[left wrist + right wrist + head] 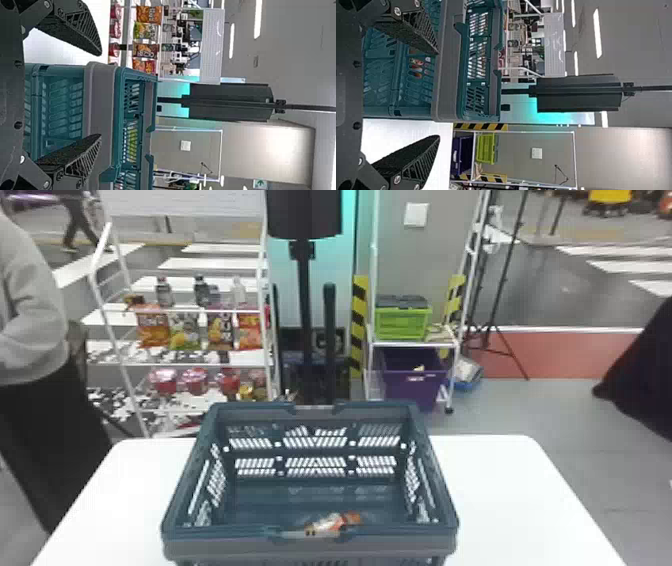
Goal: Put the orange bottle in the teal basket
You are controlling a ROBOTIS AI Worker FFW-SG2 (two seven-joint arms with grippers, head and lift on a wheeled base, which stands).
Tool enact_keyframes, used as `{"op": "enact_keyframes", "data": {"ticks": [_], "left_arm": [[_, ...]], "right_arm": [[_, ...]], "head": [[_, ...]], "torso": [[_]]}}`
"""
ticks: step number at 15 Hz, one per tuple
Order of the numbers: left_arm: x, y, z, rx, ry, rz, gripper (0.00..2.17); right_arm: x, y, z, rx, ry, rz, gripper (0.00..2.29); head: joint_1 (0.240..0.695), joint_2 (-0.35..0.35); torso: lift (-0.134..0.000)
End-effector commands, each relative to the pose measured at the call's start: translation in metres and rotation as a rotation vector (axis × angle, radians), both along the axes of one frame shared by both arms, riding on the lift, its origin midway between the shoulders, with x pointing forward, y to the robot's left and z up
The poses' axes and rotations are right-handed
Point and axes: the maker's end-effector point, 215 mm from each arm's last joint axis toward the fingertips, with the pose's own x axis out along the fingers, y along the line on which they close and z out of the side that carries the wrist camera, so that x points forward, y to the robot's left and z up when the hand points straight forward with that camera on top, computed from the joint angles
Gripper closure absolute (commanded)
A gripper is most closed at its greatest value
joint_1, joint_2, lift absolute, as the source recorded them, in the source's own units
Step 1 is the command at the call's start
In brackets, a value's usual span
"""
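Note:
The teal basket stands on the white table, its near wall closest to me. Inside it, on the floor by that near wall, the orange bottle lies on its side, partly hidden by the rim. In the left wrist view my left gripper is open and holds nothing, with the basket just beyond its fingers. My right gripper is also open with nothing between its fingers, near the basket's outer side; bits of the orange bottle show through the slots.
White table extends on both sides of the basket. Behind it stand a snack shelf, a black pole and a rack with a green crate and a purple bin.

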Motion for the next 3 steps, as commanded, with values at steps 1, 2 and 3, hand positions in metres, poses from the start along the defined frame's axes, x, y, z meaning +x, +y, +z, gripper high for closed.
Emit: {"op": "enact_keyframes", "data": {"ticks": [1, 2, 3], "left_arm": [[-0.0001, 0.0, -0.0005, -0.002, 0.001, 0.002, 0.18], [-0.0001, 0.0008, -0.0004, -0.001, 0.001, 0.003, 0.18], [-0.0001, 0.0, -0.0005, -0.002, 0.001, 0.002, 0.18]], "right_arm": [[-0.0001, -0.0007, -0.0009, -0.002, 0.001, -0.001, 0.14], [-0.0002, -0.0008, -0.001, -0.001, 0.002, 0.0, 0.14], [0.0002, -0.0015, -0.0002, -0.002, 0.0, -0.001, 0.14]], "head": [[0.499, 0.0], [0.499, 0.0], [0.499, 0.0]], "torso": [[0.0], [0.0], [0.0]]}}
